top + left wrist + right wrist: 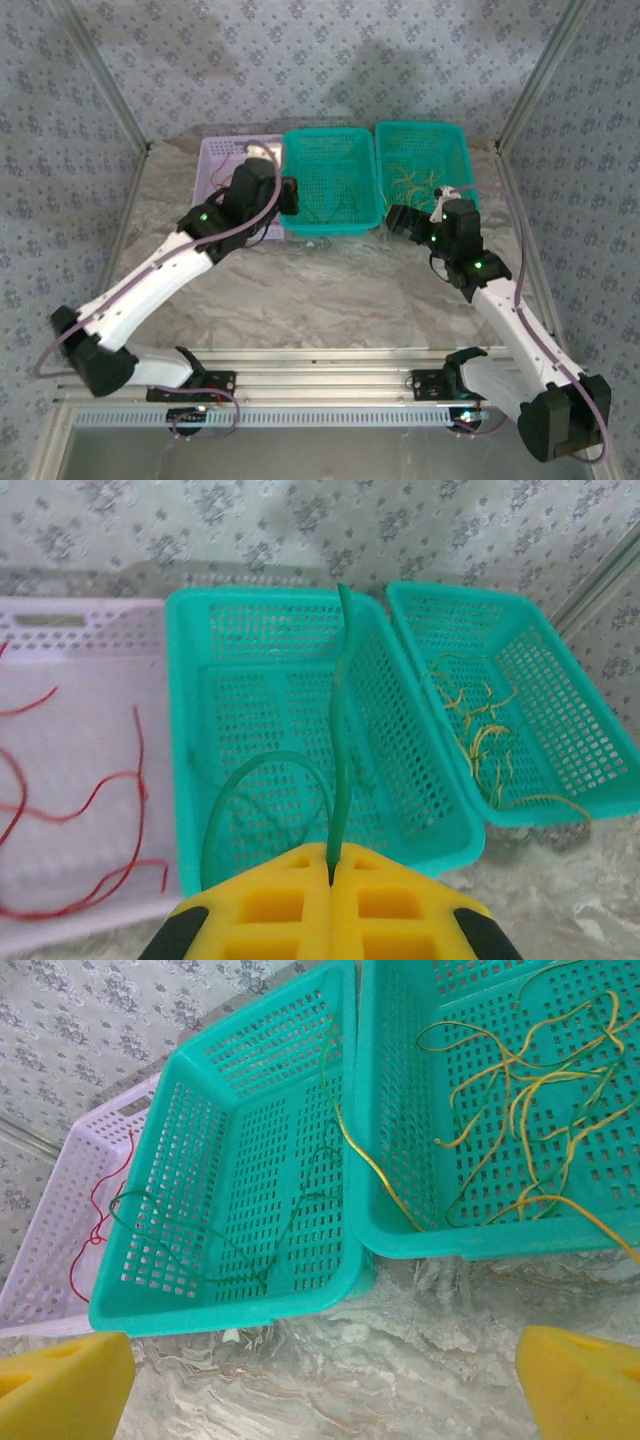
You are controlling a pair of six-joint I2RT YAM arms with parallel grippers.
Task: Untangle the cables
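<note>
- Left gripper (330, 882) pinches a green cable (341, 710) running straight ahead over the middle basket (178, 730)
- Right gripper (320, 1385) gapes wide; a yellow cable (375, 1165) lies ahead, seemingly straddling the middle basket's rim

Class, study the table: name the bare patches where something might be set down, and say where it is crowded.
Bare: the marble tabletop in front of the baskets, bordered by the left arm and right arm. Roomy: the middle teal basket, holding a few thin green wires. Crowded: the right teal basket, tangled with yellow wires; the lilac basket holds red wires.
</note>
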